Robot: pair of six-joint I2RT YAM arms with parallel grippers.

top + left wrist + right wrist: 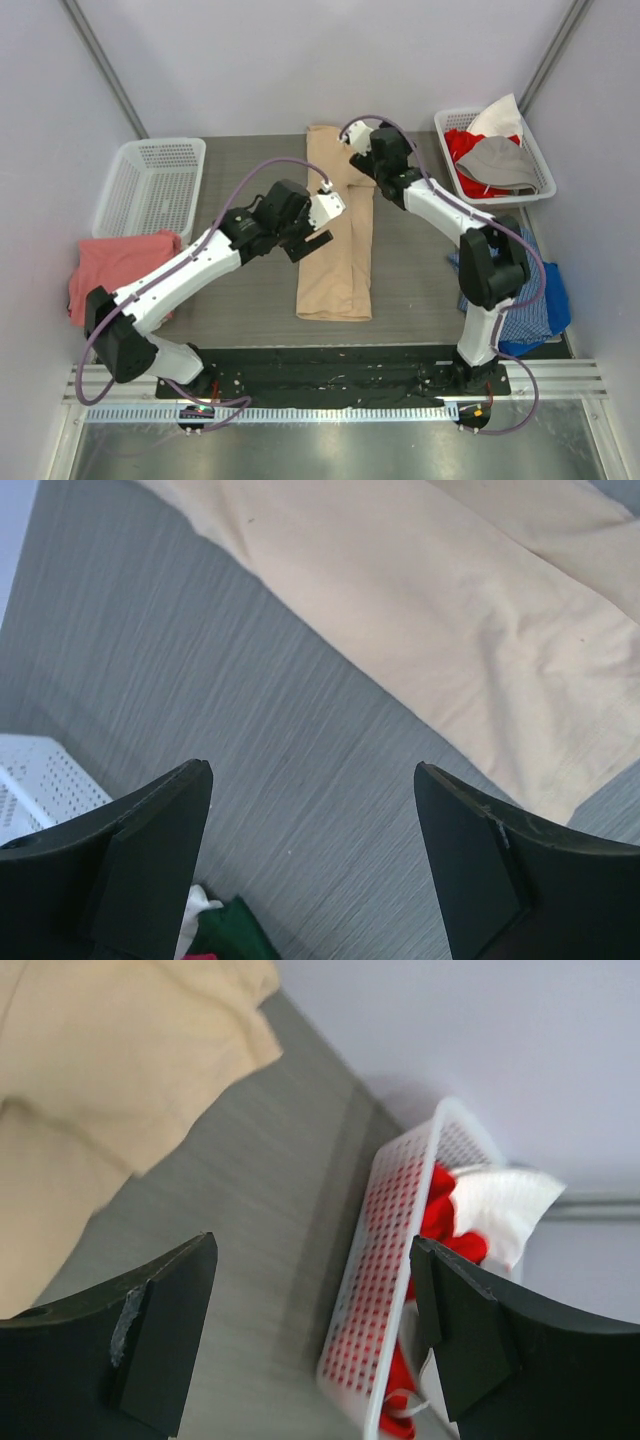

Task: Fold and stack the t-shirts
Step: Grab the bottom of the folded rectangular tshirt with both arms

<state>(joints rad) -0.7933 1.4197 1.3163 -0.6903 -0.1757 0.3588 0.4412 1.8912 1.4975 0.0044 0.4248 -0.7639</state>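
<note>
Tan t-shirt point(338, 275) lay folded into a long strip down the middle of the surface point(250, 300), while the salmon-pink t-shirt point(118, 265) sat folded at the left edge. My left gripper point(312, 775) hung wide open and empty beside the strip's left edge. My right gripper point(313, 1250) gaped empty near its far right corner.
</note>
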